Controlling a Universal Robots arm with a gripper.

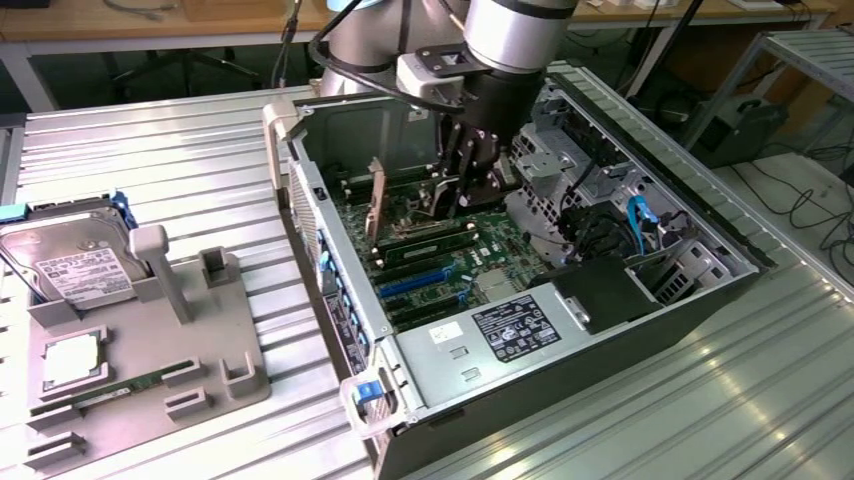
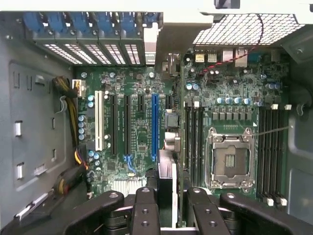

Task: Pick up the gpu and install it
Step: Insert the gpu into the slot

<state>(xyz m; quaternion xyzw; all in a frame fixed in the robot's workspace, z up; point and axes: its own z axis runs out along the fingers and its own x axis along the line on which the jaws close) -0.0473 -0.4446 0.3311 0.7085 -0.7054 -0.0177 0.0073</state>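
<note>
The gpu (image 1: 427,240), a thin dark card, stands on edge inside the open computer case (image 1: 534,340), low over the motherboard's expansion slots. My gripper (image 1: 461,200) reaches down into the case from above and is shut on the card's upper edge. In the wrist view the gpu (image 2: 167,171) shows edge-on between my black fingers (image 2: 144,210), just beside the long blue slot (image 2: 154,127). My gripper (image 2: 168,205) hides the card's near end. A bracket (image 2: 151,41) sits at the case's rear slot openings.
On the exterior view's left a grey fixture plate (image 1: 147,350) carries a silver hard drive (image 1: 74,265), a processor (image 1: 67,360) and a green memory stick (image 1: 127,385). The case holds a power supply (image 1: 514,325), drive cage (image 1: 561,170) and cables. An open processor socket (image 2: 231,159) lies beside the slots.
</note>
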